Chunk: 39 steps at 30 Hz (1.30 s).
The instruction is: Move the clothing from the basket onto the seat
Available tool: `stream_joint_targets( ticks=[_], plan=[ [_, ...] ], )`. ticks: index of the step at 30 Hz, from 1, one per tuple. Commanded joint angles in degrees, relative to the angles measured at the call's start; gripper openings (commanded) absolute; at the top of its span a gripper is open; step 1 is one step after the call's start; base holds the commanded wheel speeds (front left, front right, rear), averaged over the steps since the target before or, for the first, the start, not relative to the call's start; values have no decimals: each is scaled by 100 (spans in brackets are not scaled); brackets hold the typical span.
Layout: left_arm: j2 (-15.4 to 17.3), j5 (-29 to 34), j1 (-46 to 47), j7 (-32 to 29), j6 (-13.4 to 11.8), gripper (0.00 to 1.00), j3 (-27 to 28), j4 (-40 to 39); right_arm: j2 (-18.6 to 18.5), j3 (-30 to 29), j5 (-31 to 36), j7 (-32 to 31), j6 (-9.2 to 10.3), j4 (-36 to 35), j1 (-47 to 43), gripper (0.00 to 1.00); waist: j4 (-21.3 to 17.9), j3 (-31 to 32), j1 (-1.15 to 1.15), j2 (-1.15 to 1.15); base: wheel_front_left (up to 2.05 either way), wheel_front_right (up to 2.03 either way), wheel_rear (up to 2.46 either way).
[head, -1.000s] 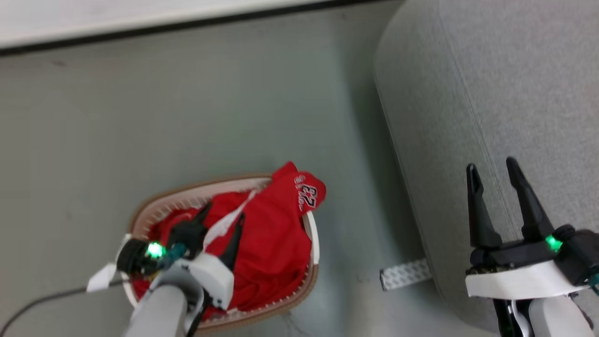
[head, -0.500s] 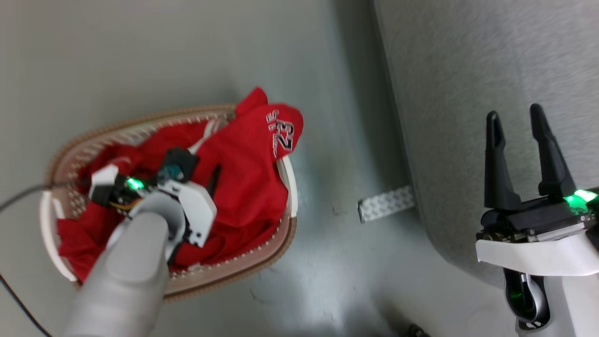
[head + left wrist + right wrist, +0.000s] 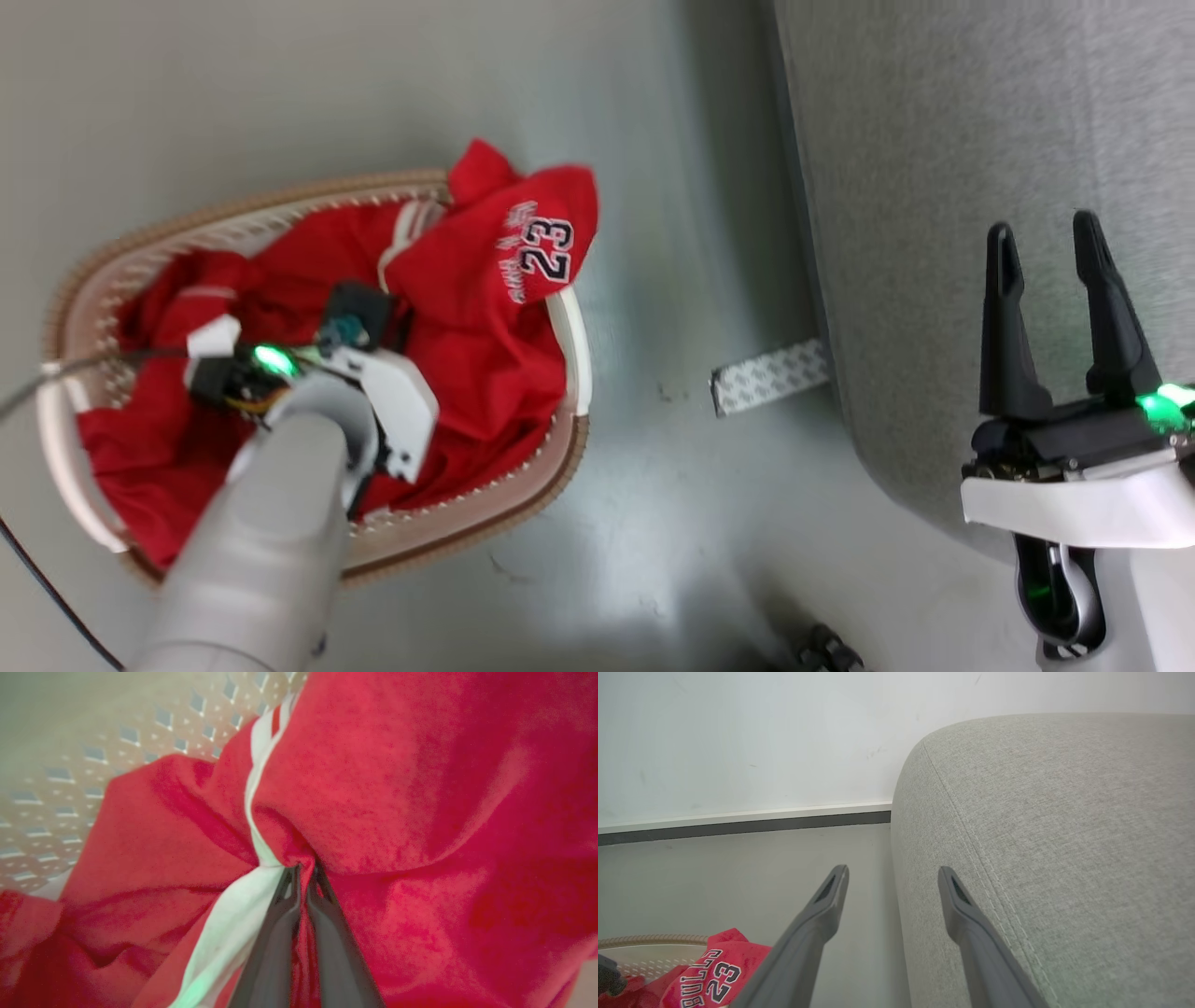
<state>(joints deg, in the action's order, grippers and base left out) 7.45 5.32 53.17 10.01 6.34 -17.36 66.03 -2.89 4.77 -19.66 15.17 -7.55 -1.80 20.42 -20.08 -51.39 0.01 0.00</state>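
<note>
The clothing (image 3: 476, 364) is a heap of red garments with white trim in the oval cream basket (image 3: 560, 448). One piece bearing "23" hangs over the basket's right rim. My left gripper (image 3: 397, 322) reaches down into the heap. In the left wrist view the left gripper (image 3: 303, 868) is shut, pinching a red fold of the clothing (image 3: 397, 788) beside a white stripe, with the basket wall (image 3: 70, 788) behind. My right gripper (image 3: 1042, 224) stands open and empty over the front edge of the grey seat (image 3: 934, 187). The right wrist view shows the right gripper (image 3: 893, 870), the seat (image 3: 1064, 835) and the "23" clothing (image 3: 714, 975).
Grey floor separates basket and seat. A white patterned strip (image 3: 770, 376) lies on the floor at the seat's base. A black cable (image 3: 37, 579) runs left of the basket. A white wall with a dark baseboard (image 3: 738, 826) stands behind.
My left gripper has sunk into the heap and shut on a red fold. The head camera has shifted, so the basket sits higher and further left. The right gripper stays open.
</note>
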Motion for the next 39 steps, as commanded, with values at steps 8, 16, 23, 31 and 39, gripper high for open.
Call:
stream_joint_targets(
  ticks=[8,16,23,31,39],
  plan=[
    [-367,-542,-791,480,24,0,83,-60,-7,-179,291,-2,12,343,-550,100,777,1871,-1,0,0,0,0],
    [-458,-1234,-1733,516,95,0,-119,-921,-10,-257,552,-2,12,553,-1274,100,1372,3498,-1,0,0,0,0],
    [-451,-1771,-2289,501,105,0,-480,-1767,-8,-226,602,-2,12,662,-1819,100,1629,4434,-1,0,0,0,0],
    [-350,-2052,-2594,154,83,0,-405,-2859,-6,-75,583,-2,12,724,-2222,100,1630,5066,-1,0,0,0,0],
    [-81,-2274,-2969,-581,-42,0,-282,-4532,-7,58,716,-2,12,636,-2478,100,1522,5349,-1,0,0,0,0]
  ],
)
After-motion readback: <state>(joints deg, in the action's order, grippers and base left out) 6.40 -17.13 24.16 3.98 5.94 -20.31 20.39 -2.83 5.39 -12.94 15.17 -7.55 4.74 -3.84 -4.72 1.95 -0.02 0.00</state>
